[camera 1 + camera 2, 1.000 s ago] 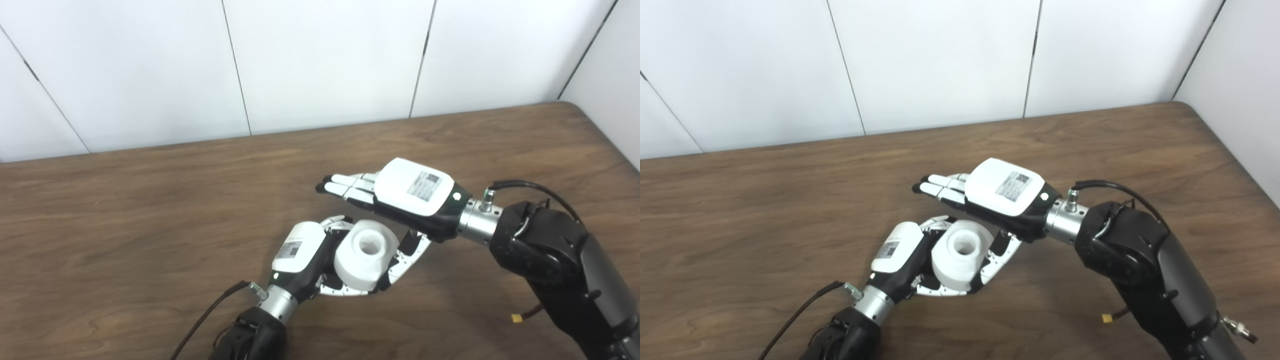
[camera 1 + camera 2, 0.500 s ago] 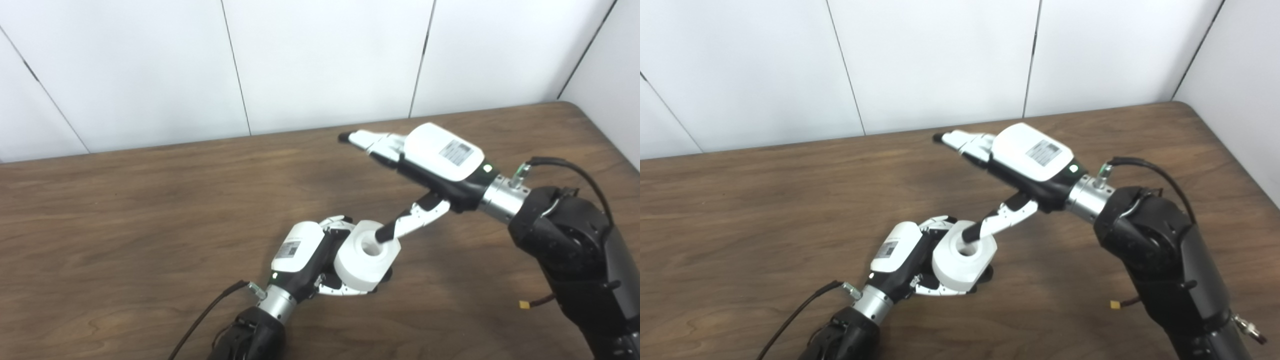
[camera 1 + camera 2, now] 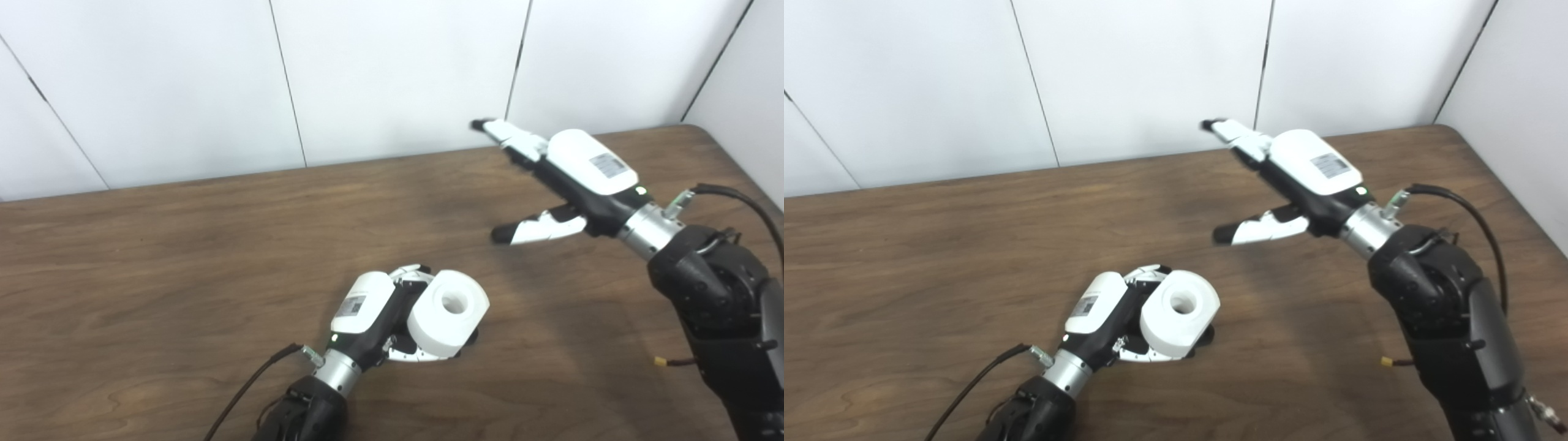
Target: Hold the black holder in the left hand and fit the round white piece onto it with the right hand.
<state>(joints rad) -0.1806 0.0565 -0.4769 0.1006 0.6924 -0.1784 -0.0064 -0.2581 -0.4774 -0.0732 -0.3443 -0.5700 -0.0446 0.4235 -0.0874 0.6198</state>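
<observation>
**Clearance: one obstruction at the near edge**

The desk is bare wood from far edge to both side edges. The left hand, closed round the round white piece, blocks the near-centre. The right hand hangs spread above the far-right corner.

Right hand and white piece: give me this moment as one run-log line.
left hand: shut on round white piece | right hand: open, raised, clear of piece | black holder: barely visible under piece | table
</observation>
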